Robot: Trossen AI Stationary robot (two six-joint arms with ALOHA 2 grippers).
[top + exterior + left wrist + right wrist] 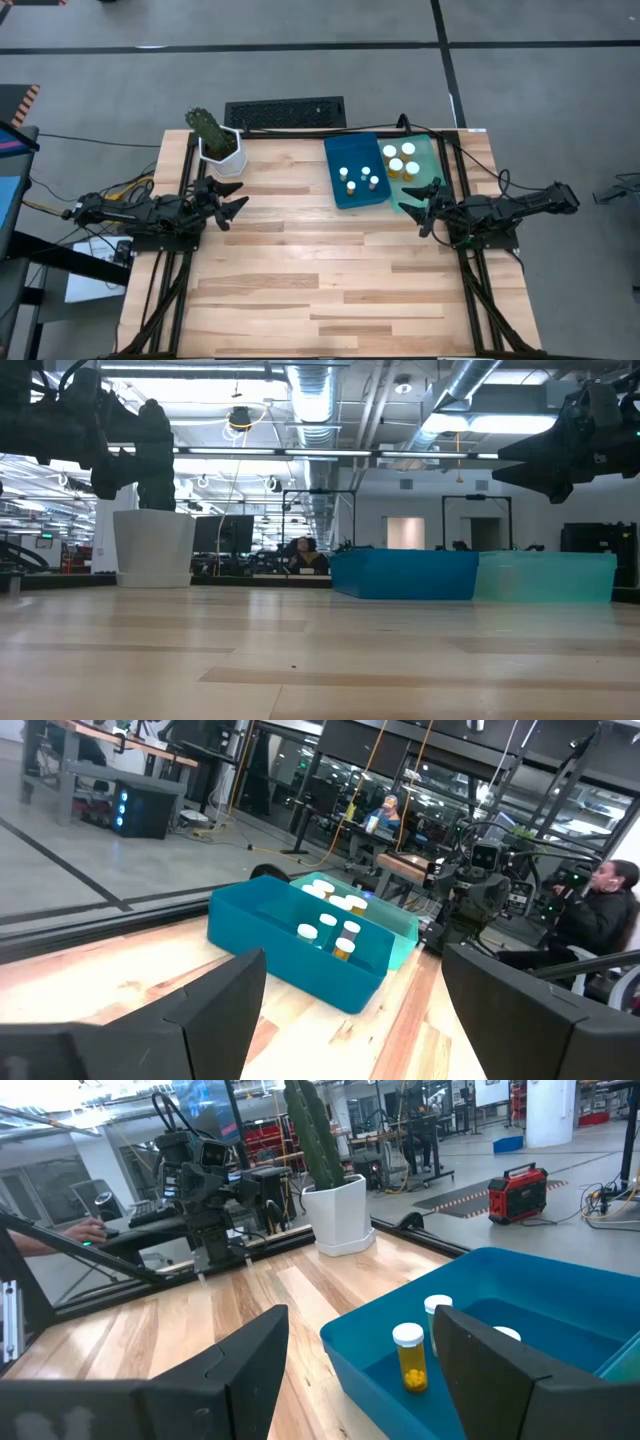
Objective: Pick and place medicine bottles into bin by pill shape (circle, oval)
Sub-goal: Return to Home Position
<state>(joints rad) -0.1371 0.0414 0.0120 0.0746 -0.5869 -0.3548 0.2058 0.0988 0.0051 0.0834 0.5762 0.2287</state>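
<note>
Several small medicine bottles [358,178] with white caps stand upright on the floor of a blue bin [336,190] at the table's far right. Several wider white-capped bottles [400,160] stand in a pale green bin [430,160] beside it. In the right wrist view one amber-bodied bottle [408,1356] holds yellow pills. My left gripper [238,198] hangs open above the table's left side, pointing level toward the bins. My right gripper [418,207] hangs open just near of the green bin, with nothing between its fingers [500,1370].
A cactus in a white pot [220,150] stands at the far left corner, close to my left gripper. A black keyboard [285,112] lies beyond the far edge. The wooden tabletop [320,270] is bare in the middle and near side. A person [600,900] sits beyond the table.
</note>
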